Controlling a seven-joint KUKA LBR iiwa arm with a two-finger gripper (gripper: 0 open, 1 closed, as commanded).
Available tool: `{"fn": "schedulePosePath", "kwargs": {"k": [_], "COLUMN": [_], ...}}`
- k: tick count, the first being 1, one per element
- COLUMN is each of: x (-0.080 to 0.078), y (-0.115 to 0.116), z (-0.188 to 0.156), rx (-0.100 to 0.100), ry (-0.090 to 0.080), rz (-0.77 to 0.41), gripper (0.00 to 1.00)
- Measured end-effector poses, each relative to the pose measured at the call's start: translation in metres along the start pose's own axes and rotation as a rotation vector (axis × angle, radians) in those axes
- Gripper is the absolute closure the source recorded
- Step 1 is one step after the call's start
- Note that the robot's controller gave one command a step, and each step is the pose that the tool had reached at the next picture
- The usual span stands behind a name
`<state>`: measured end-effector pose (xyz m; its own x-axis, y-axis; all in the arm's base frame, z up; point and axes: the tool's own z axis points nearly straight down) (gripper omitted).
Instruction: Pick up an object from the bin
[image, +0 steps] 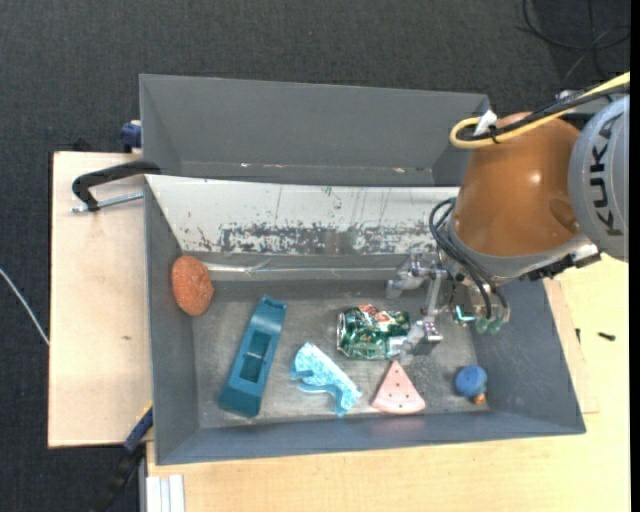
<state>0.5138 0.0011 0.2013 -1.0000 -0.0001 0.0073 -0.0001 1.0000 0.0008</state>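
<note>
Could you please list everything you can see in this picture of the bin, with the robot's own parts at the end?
Bin: one, grey metal, middle of the view.
Egg-shaped lump: one, orange-brown, far left of the bin floor.
Tape dispenser: one, blue, left of centre, running toward the near wall.
Crumpled scrap: one, light blue, centre, by the near wall.
Crushed can: one, green and white, right of centre.
Triangular wedge: one, pink, by the near wall, below the can.
Small ball: one, blue, near right corner.
Gripper: one, metal, beside the can's right end.
Arm: one, orange cover, reaching in from the right.
</note>
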Motion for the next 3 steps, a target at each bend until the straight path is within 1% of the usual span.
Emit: {"fn": "schedulePosePath", "kwargs": {"k": [1,2,3], "x": [-0.001,-0.022,-0.041], "y": [0.000,0.008,0.016], "z": [-0.003,0.060,0.075], "rx": [0.000,-0.001,0.000], "ry": [-0.006,-0.013,-0.008], "rz": [0.000,0.040,-0.055], "gripper": [0.00,0.00,0.00]}}
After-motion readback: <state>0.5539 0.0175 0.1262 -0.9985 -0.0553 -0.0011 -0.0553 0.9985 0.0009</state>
